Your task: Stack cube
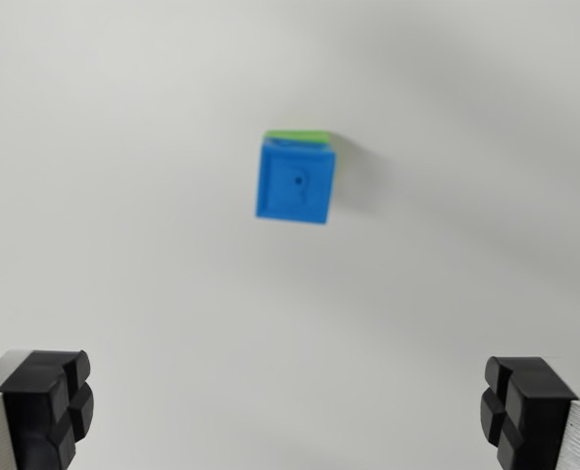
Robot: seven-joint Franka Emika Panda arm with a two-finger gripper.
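Presently, item one on my feed: a bright blue plastic cube (295, 183) with a small dark dot on its upper face, sitting slightly above the middle of the wrist view. Item two: a green plastic cube (299, 136), of which I see only a thin strip along the blue one's far edge; the blue cube rests on top of it. Both look a little blurred, and a soft shadow falls toward the wrist view's right. Item three: a plain white desk (123, 245) carrying the pair. Item four: my end effector (290, 411), released, its two black rubber-padded fingers (50, 406) spread wide at the lower corners, grasping nothing and well apart from the cubes.
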